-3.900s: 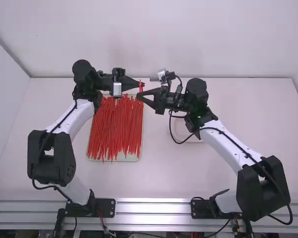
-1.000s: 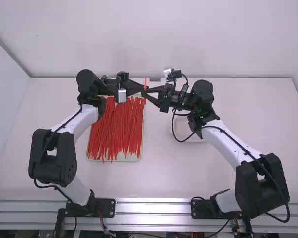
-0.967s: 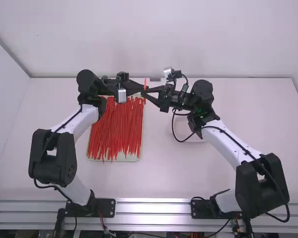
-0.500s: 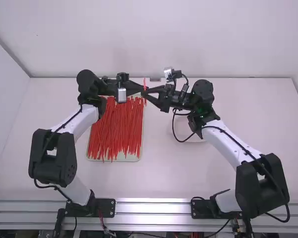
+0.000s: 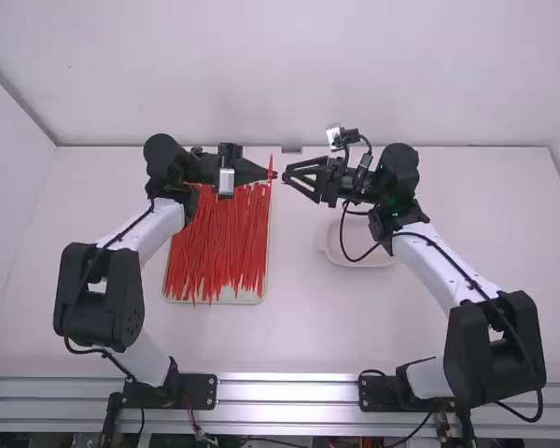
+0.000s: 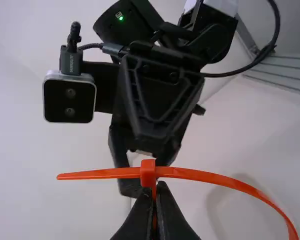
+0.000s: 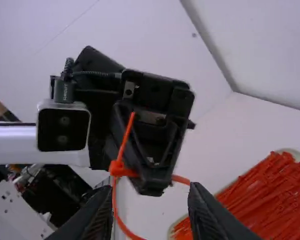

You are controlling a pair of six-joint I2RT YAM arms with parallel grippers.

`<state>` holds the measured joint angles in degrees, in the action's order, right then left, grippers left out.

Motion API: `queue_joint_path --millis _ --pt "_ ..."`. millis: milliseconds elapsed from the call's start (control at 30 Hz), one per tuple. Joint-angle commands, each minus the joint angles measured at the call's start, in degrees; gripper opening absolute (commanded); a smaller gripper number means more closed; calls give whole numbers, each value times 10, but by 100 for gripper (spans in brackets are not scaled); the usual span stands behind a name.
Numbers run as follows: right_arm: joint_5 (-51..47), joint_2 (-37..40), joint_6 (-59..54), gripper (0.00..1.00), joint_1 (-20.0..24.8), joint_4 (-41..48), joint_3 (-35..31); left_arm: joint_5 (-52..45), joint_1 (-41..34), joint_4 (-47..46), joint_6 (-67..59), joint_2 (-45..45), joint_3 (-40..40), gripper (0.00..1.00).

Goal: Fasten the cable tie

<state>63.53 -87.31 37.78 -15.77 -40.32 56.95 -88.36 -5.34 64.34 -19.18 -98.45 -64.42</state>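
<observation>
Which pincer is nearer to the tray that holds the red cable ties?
Left. The left pincer hangs about over the far right corner of the tray, shut on one cable tie. The right pincer, open, is off the tray's right side.

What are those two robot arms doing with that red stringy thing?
The left claw is pinched shut on one red cable tie, holding it by its little square head up above the table. The right claw is open, facing it and not gripping it. The tie's strap bends round in a curve, but I can't tell if it is locked yet. Lots of spare red ties lie on a tray underneath.
</observation>
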Motion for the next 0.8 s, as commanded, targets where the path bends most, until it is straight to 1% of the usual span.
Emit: queue_joint_path --millis 0,200,300,467,533,667,767 --pt "3 6 -1 44 -1 -3 15 -14 -3 1 19 5 2 2" --pt "4 6 16 55 -1 -30 15 -14 -8 -4 18 5 8 2" --pt "5 6 34 58 -1 -45 15 -14 -12 -4 18 5 10 2" --pt "-6 6 34 58 -17 -50 15 -12 -26 -3 5 5 10 2" --pt "-4 6 47 58 -23 -70 15 -12 -31 -4 -1 5 10 2" --pt "-3 6 60 58 -23 -89 15 -12 -32 -2 -1 5 10 2" --pt "-5 6 62 55 -22 -87 15 -12 -30 -2 -1 5 10 2"
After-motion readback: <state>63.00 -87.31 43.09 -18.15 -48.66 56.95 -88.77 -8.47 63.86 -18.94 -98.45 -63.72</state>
